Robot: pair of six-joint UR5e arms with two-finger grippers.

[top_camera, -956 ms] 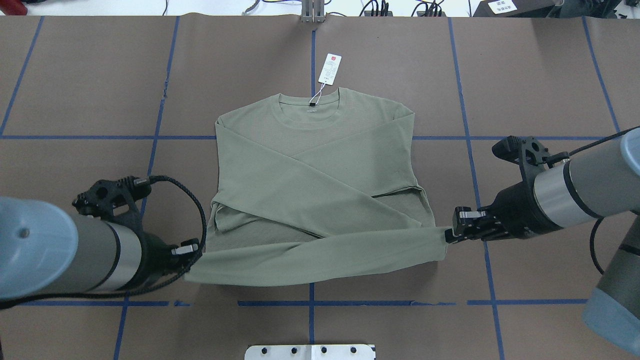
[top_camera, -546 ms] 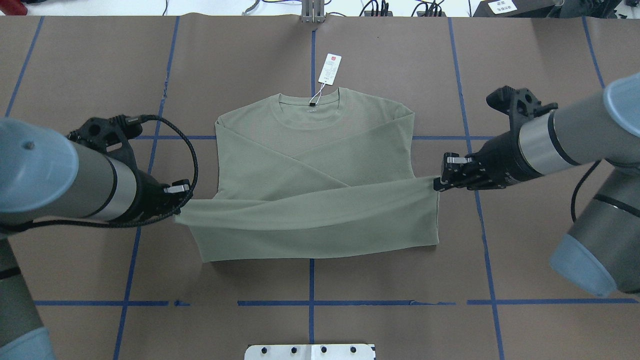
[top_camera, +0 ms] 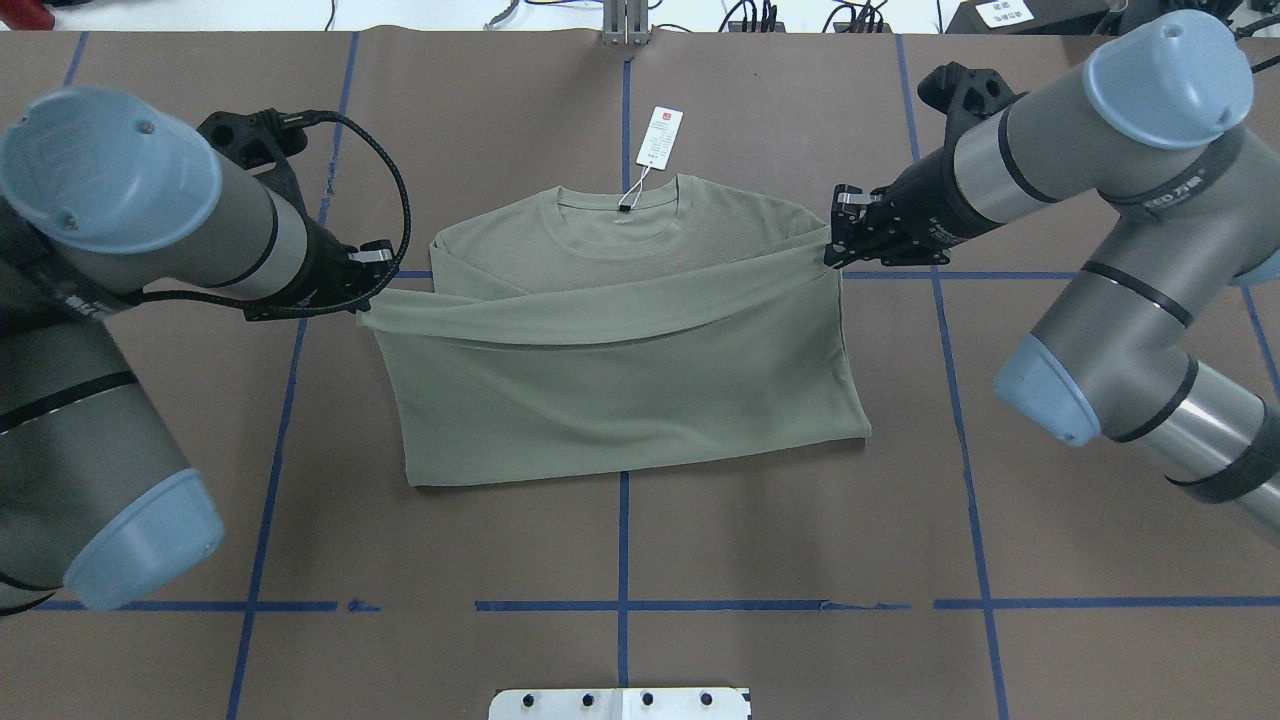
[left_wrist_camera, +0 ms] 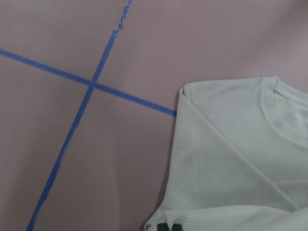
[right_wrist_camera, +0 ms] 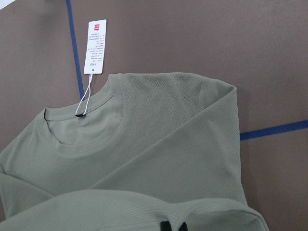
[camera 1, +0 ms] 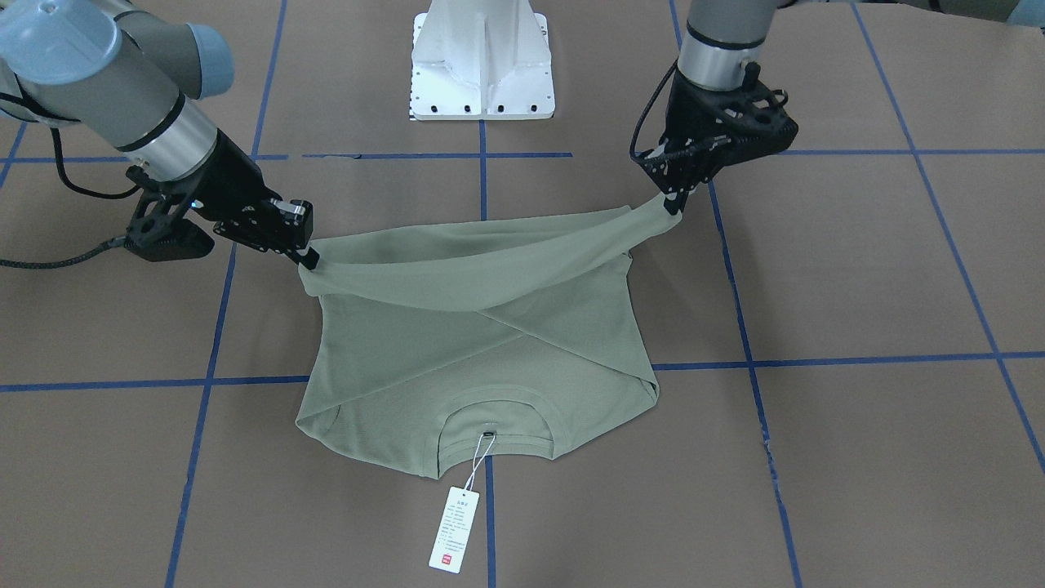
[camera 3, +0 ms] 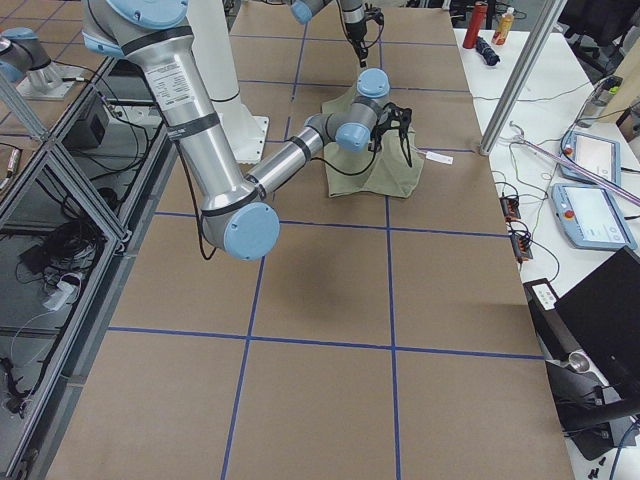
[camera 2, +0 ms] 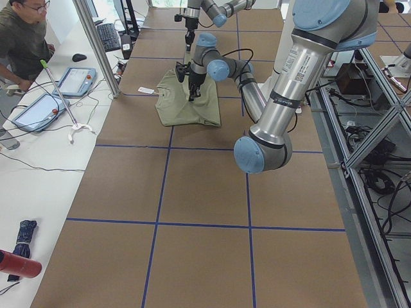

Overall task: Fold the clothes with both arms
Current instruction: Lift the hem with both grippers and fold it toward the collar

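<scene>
The pale sage-green shirt (top_camera: 620, 400) lies mid-table with its sleeves folded across and its collar at the far side. Its white hang tag (top_camera: 660, 137) rests beyond the collar. My left gripper (top_camera: 362, 305) is shut on the hem's left corner. My right gripper (top_camera: 832, 255) is shut on the right corner. The hem hangs stretched between them above the chest, just short of the collar. In the front-facing view the shirt (camera 1: 482, 367) sags between the left gripper (camera 1: 673, 204) and the right gripper (camera 1: 309, 260). The wrist views show the collar region (right_wrist_camera: 144, 159) and shoulder (left_wrist_camera: 231, 144) below.
Brown paper with blue tape grid lines (top_camera: 622, 606) covers the table. The white pedestal base (camera 1: 483, 61) stands at the robot's side. An operator (camera 2: 22, 38) sits by a side table with tablets (camera 2: 77, 80) in the exterior left view.
Both grippers have carried the hem away from the robot toward the collar, laying the shirt's lower half over the upper. The near fold edge has moved farther from the robot.
</scene>
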